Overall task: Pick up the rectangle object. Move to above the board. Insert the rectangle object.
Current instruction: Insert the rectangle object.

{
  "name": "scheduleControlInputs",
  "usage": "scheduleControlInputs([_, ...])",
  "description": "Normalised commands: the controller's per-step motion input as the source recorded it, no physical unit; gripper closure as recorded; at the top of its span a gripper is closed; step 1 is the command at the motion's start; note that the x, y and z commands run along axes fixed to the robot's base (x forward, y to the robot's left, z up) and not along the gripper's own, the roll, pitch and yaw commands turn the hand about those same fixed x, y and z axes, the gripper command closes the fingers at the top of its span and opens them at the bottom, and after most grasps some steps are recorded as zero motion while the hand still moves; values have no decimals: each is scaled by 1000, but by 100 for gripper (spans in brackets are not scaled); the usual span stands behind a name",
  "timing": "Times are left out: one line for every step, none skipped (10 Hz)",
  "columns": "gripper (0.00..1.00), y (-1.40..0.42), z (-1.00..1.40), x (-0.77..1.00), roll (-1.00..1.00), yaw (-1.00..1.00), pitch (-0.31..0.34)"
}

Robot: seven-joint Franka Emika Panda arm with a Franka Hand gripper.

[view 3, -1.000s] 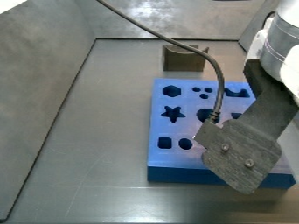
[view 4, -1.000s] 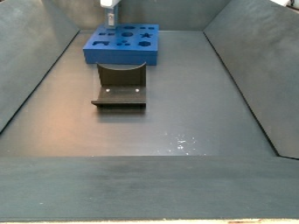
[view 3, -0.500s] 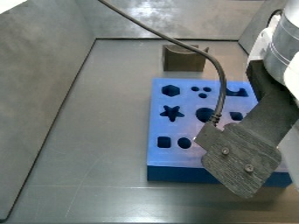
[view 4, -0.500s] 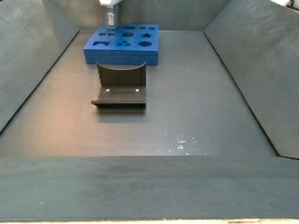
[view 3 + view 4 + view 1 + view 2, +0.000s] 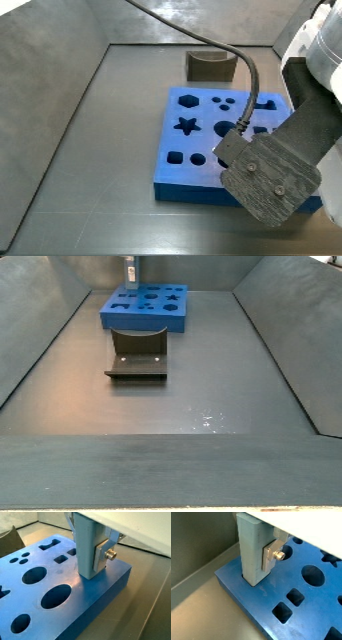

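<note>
Gripper (image 5: 93, 554) upright, fingers clamping rectangle object (image 5: 87, 549) on board (image 5: 63, 587).

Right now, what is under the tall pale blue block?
The pale light-blue rectangular block, clamped in the hand, stands with its lower end in a hole of the big bright-blue board near a corner.

The rectangle object (image 5: 88, 547) is pale blue. The board (image 5: 47, 582) is bright blue, the gripper (image 5: 272, 552) silver.
</note>
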Motion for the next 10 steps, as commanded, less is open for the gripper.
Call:
scheduleControlInputs([100,-17,-77,117,94,74,0])
scheduleControlInputs([100,0,0,274,6,0,326])
scheduleControlInputs([100,0,-174,600,474,0,906])
scheduleControlInputs([100,-17,-480,709,534,-63,571])
scheduleControlInputs([100,-74,-666,714,417,-137,440])
scheduleControlInputs([100,-86,-729,654,357,-206,411])
scheduleControlInputs([100,-20,-754,503,231,-357,417])
scheduleControlInputs([100,0,-631,337,69,-440,534])
scheduleControlInputs([100,0,-649,380,91,-414,489])
scheduleControlInputs([100,-54,0,0,86,29,0])
